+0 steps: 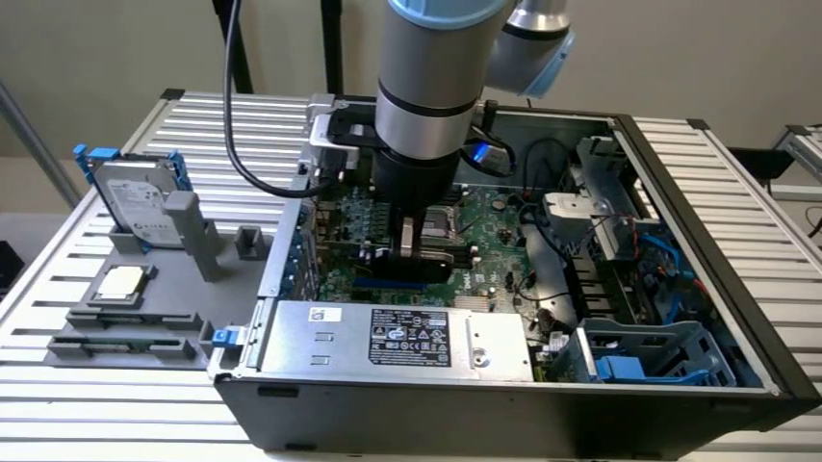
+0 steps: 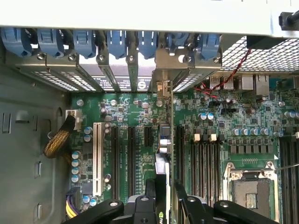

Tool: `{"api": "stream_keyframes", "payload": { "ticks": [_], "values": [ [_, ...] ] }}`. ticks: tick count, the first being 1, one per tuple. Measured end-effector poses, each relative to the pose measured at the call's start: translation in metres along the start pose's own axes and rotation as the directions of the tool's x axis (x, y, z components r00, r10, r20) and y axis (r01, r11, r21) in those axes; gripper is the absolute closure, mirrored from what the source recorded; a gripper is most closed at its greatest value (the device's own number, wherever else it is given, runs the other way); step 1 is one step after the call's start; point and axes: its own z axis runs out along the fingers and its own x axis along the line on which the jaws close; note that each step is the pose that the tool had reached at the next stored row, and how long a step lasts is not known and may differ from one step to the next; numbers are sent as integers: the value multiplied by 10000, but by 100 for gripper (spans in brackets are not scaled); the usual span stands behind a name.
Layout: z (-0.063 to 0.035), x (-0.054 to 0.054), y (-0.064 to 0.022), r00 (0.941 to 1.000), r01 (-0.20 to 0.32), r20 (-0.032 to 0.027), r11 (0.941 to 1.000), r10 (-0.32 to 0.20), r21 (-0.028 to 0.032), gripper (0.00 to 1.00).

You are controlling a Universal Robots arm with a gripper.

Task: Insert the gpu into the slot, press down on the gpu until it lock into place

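We note a plain cream wall (image 1: 115,48) behind the bench. The table (image 1: 738,173) is topped with silver ribbed aluminium slats. A thin metal pole (image 1: 29,135) slants at the exterior view's left, and a black upright (image 1: 331,43) stands before the wall. Pale floor (image 1: 33,241) shows past the table's left edge. The light is even and soft.

Bright, even light with soft shadows

Arm (image 1: 430,58): silver-grey cylindrical links, light-blue joint caps, black band. Black cable (image 1: 229,96) loops well above the jaws. Gripper (image 2: 164,203): black fingers (image 2: 189,207), silver screws (image 2: 111,204) behind the jaws.
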Motion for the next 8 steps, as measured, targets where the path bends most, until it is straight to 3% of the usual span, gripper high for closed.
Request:
{"api": "stream_keyframes", "payload": {
  "ticks": [8],
  "values": [
    [22, -11, -1, 10000, 90, -2, 10000, -90, -6, 74]
  ]
}}
